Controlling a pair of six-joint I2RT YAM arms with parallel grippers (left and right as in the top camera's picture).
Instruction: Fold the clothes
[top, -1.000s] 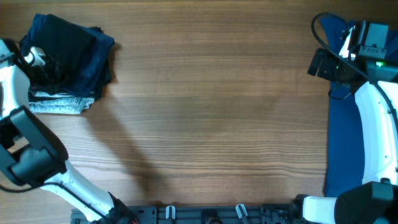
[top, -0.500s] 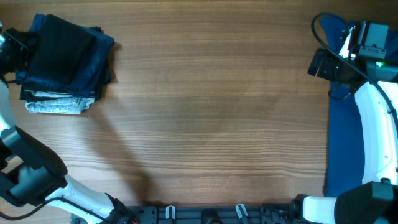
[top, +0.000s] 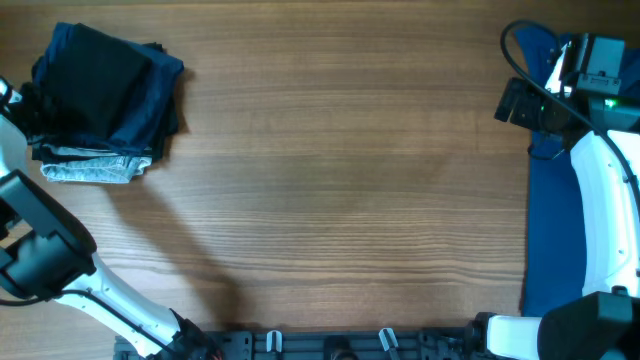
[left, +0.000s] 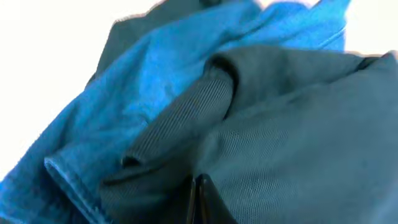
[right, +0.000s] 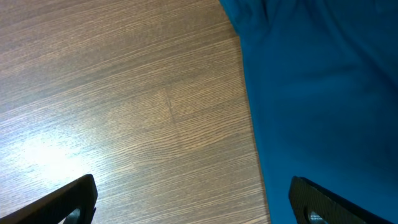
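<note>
Overhead view: a stack (top: 100, 110) of folded clothes sits in the far left corner of the table (top: 330, 180), with the black shirt (top: 100, 72) on top. The left gripper (left: 199, 199) is right beside it at the left edge. The left wrist view is all fabric, just a dark sliver of finger showing, and it's pinching, not spread.

Along the right edge lies the blue shirt (top: 555, 220), unfolded. The right gripper (right: 191, 193) hangs over its far end, fingers wide apart, holding nothing.

My read: the stack is done and the blue one's up. The next move calls for the right gripper to drop onto the shirt's edge, pinch it, and drag it toward the middle to spread it flat.
</note>
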